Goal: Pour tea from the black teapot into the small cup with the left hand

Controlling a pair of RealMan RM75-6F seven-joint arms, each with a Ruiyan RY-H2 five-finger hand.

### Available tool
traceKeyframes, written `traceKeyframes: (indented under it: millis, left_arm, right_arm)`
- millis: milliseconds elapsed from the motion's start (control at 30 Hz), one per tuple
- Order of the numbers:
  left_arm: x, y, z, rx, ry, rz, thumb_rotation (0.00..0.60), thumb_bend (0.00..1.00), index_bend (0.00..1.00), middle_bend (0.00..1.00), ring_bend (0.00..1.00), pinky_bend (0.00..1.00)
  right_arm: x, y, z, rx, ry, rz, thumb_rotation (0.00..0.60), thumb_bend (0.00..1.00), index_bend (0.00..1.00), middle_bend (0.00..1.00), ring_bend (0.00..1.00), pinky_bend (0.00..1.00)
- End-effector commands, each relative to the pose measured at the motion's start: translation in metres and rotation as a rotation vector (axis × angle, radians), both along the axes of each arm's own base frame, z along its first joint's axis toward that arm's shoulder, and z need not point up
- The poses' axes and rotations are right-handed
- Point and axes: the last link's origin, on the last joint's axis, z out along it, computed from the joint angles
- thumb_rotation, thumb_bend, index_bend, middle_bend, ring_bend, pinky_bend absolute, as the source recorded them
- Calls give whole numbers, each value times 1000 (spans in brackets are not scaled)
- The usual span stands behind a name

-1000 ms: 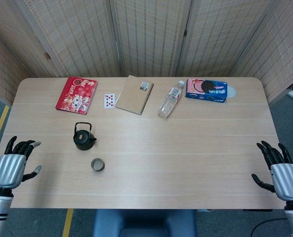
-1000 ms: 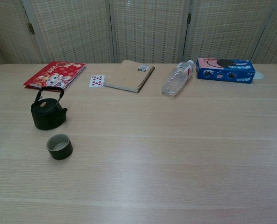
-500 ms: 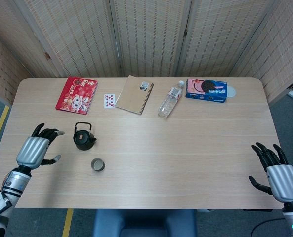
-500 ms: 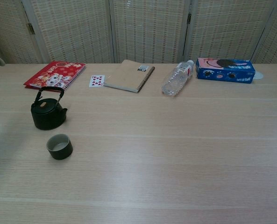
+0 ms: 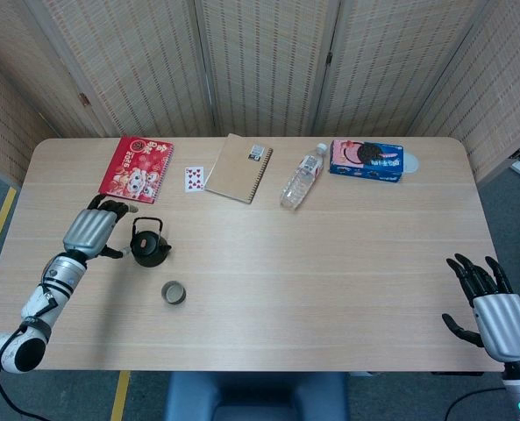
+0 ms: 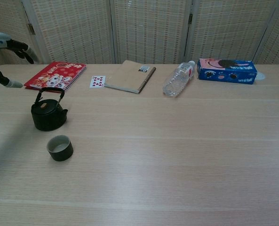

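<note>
The black teapot (image 5: 149, 245) (image 6: 48, 114) stands upright on the left part of the table, its wire handle raised. Just in front of it sits the small dark cup (image 5: 174, 293) (image 6: 60, 147), upright. My left hand (image 5: 94, 228) (image 6: 5, 54) hovers open just left of the teapot, fingers apart, holding nothing and not touching the pot. My right hand (image 5: 492, 305) is open past the table's right front corner, far from both objects; the chest view does not show it.
Along the far side lie a red booklet (image 5: 137, 168), a playing card (image 5: 194, 178), a tan spiral notebook (image 5: 238, 167), a water bottle on its side (image 5: 302, 178) and a blue cookie box (image 5: 366, 160). Woven screens stand behind the table.
My left hand has travelled from the table's front left edge up and rightward to just beside the teapot. The right hand has barely shifted. Teapot and cup have not moved.
</note>
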Motion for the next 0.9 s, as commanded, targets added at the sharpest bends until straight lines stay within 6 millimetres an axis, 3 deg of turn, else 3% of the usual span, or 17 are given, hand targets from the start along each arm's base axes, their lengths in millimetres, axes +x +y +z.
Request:
traceKeyframes:
  millis: [33,67,133,233,567,900]
  left_arm:
    - [4,23,-13,-32,-3,49,582,256,230,256,167,24]
    - [4,28,-16,-39,-7,67,562,251,228,254,164,15]
    - [3,37,-19,-54,-1,94,454,238,225,250,158,1]
    - [3,48,-24,-73,-9,137,385,222,226,249,157,0]
    - [4,73,-40,-129,-65,227,316,184,249,249,179,0]
    - [-2,79,-62,-172,-78,279,308,179,267,253,191,0]
  right_arm:
    - [1,0,0,-1,0,2,559,282,78,114,173,20]
    - [1,0,0,-1,1,4,560,282,78,114,173,20]
    - [2,0,0,-2,2,2,560,282,78,115,176,20]
    - [1,1,0,-3,2,-7,559,282,77,117,176,20]
    - [-1,0,-1,-1,-2,-21,559,282,80,122,178,20]
    - [-6,-1,-1,-1,-4,-43,561,282,91,122,178,20]
